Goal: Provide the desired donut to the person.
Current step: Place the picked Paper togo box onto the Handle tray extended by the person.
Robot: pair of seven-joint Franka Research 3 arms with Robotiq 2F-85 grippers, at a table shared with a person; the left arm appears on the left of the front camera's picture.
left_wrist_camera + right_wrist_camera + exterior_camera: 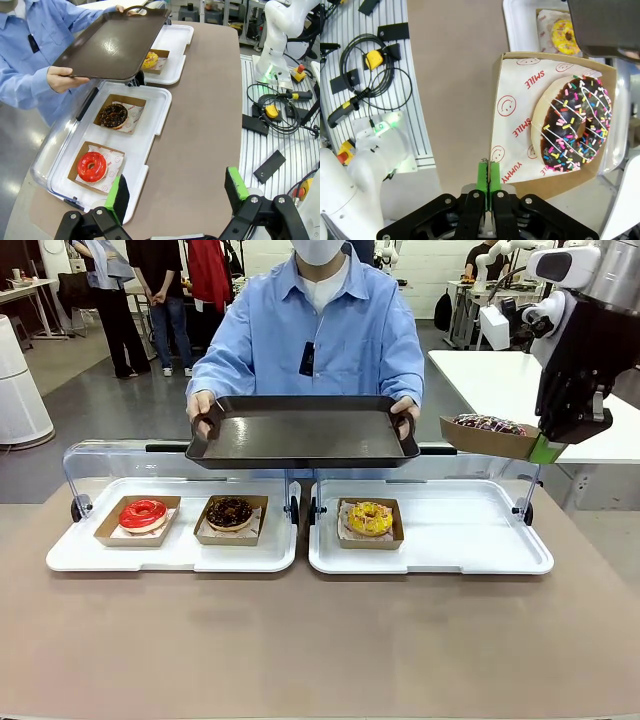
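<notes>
Sprinkled donut (pixel 575 125) sits level in its cardboard box (pixel 490 443), airborne just right of the dark tray (pixel 300 435) the person (pixel 320 340) holds out, presumably to receive it; right jaws clamped on the box rim, left jaws wide apart above the surface (pixel 200 100).

Red print on the paper liner (pixel 516 117) reads "SMILE" twice just left of the sprinkled donut (pixel 575 122), and probably "YUMMY" below those, among smiley-face signs.
</notes>
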